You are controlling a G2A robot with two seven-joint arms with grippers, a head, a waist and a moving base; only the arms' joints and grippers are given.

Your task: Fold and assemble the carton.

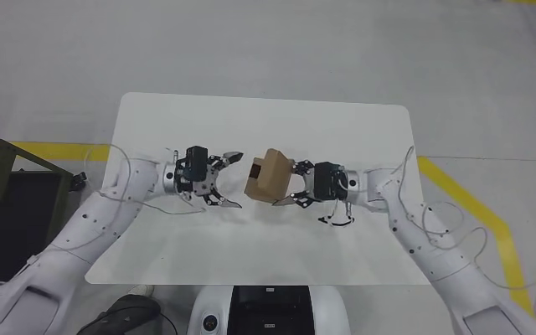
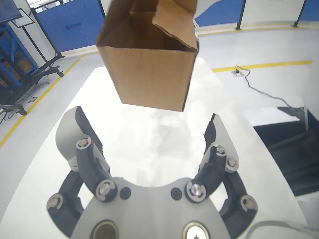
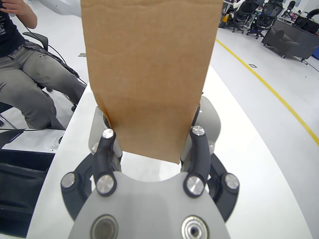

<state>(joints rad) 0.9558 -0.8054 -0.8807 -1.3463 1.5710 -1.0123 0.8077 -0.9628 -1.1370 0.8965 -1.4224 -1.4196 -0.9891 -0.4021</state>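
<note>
We record one brown cardboard carton (image 1: 270,176), erected into a box, tilted and raised off the desk (image 1: 251,117) near its middle. One end is open, with flaps (image 2: 172,18) bent loosely inward.

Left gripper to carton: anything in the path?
Nothing visible. The left gripper is open and faces the carton, with only bare table showing in the gap between them. The right gripper clamps the carton at its far end, and that arm lies beyond the carton, not in the path.
</note>
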